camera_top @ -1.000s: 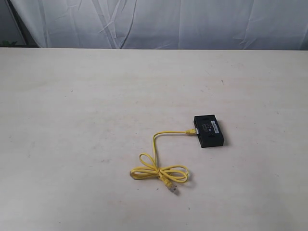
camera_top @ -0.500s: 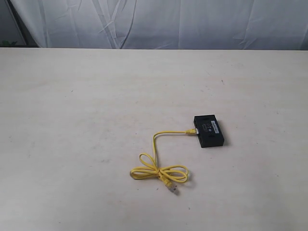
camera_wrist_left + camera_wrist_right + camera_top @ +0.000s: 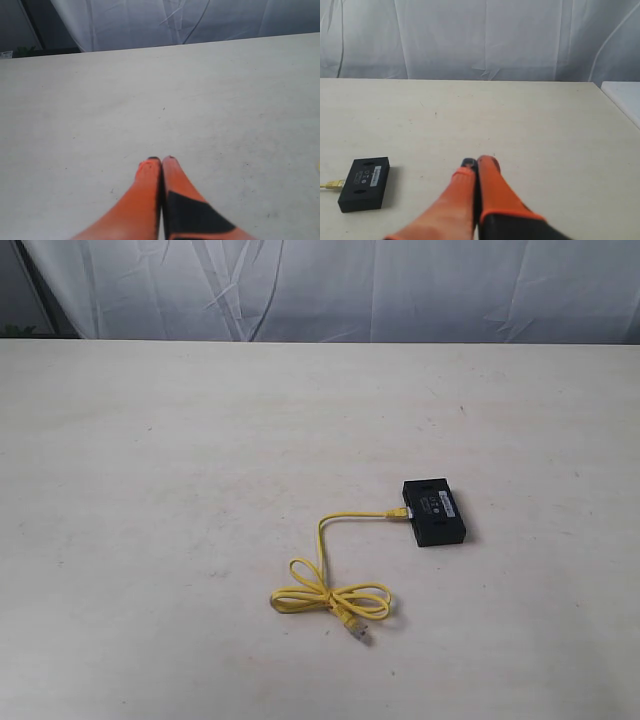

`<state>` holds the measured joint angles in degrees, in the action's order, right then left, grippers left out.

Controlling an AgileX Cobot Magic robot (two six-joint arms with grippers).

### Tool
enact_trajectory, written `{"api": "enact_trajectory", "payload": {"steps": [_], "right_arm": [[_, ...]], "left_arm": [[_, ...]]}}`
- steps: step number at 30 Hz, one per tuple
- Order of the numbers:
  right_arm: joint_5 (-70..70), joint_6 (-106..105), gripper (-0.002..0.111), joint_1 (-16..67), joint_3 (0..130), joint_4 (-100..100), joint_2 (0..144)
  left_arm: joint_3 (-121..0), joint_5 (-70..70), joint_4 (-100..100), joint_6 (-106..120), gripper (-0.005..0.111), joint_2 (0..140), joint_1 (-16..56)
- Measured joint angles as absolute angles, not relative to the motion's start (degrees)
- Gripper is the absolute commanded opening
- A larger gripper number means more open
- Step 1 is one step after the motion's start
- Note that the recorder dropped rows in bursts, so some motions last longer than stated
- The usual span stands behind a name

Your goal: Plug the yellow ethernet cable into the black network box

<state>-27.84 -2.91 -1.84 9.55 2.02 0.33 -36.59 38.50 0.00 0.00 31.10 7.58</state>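
Note:
The black network box (image 3: 434, 512) lies flat on the table, right of centre, a white-lettered label on top. One end of the yellow ethernet cable (image 3: 326, 570) sits at the box's left side, its plug (image 3: 399, 512) against the ports. From there the cord runs left, bends down into loose loops, and its free plug (image 3: 356, 629) rests on the table. The right wrist view shows the box (image 3: 364, 183) with the plug (image 3: 335, 184) at its side. My right gripper (image 3: 478, 161) is shut and empty, away from the box. My left gripper (image 3: 161, 160) is shut over bare table. Neither arm appears in the exterior view.
The pale table (image 3: 150, 490) stretches wide around the box and cable. A white cloth backdrop (image 3: 330, 285) hangs behind the far edge. In the right wrist view a white surface (image 3: 625, 97) adjoins the table's edge.

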Motion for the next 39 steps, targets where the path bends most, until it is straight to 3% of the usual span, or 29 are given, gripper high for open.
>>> {"api": "enact_trajectory", "payload": {"steps": [17, 28, 39], "right_arm": [[-22.8, -2.8, 0.0, -1.8, 0.4, 2.0, 0.3], [-21.7, -2.8, 0.0, 3.8, 0.2, 2.0, 0.3], [-21.6, -2.7, 0.0, 4.1, 0.1, 2.0, 0.3]], "left_arm": [[-36.6, 38.5, 0.0, 0.0, 0.0, 31.1, 7.6], [-36.6, 38.5, 0.0, 0.0, 0.0, 31.1, 7.6], [-36.6, 38.5, 0.0, 0.0, 0.0, 31.1, 7.6]]}}
